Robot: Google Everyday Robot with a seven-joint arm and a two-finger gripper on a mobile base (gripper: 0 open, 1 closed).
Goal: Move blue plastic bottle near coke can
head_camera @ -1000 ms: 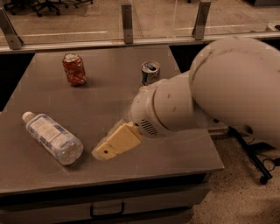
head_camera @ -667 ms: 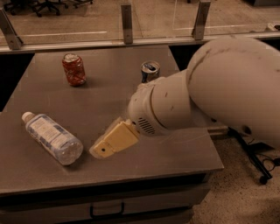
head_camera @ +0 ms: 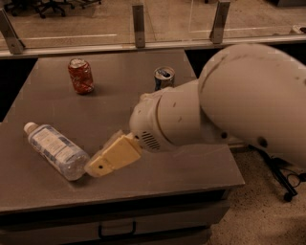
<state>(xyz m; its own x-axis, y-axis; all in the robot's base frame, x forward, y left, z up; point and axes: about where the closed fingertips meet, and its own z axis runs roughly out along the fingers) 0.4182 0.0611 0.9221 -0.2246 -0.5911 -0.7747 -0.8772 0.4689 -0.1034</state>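
The arm hides part of the far can (jaws beside bottle).

Looks like an office-type workspace. Shows a grey desk with a drawer handle beneath, a glass partition on metal posts behind, wheeled chairs beyond it, speckled floor, another chair base at right. Hand low over the desk's front, just beside the bottle.

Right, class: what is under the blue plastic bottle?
Only the grey table shows under the blue plastic bottle, which lies on its side. The gripper, low beside the bottle's base, covers the tabletop there, so that patch cannot be checked.
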